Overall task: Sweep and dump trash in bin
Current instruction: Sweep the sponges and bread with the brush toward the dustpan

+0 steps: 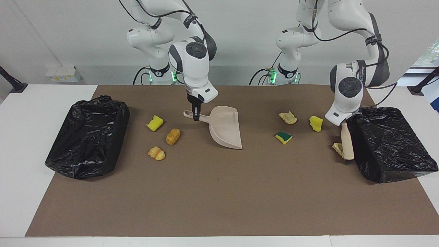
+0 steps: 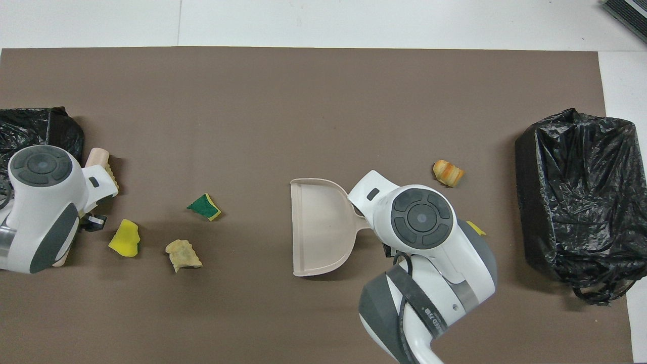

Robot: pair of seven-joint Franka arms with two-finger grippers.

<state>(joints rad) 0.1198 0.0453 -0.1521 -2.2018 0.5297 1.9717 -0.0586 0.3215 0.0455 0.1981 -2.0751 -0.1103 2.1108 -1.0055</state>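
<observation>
On the brown surface, two black-lined bins are sitting, one at the right arm's end and one at the left arm's end. The dustpan is lying flat between them, its handle running up to the right fingers, which are clamping it, and its open mouth is pointing toward the left arm's end. The brush is being held nearly level below the left fingers, which are closed tight on its handle. Its long axis is closer to level than to upright and its lower end is coming down against the bin at that end.

The coming sweep is probably turning on this: a pastry bit is touching the brush on the side facing the dustpan, so the brush is between bin and bit. A stroke toward the right arm's end would be driving the bit toward the dustpan, which is well apart from it.

Three more bits are lying along that path: a yellow sponge, a bread piece and a green-faced sponge. Another three, a sponge chunk, a roll and a croissant, are lying beside the right fingers, toward the nearer bin.
</observation>
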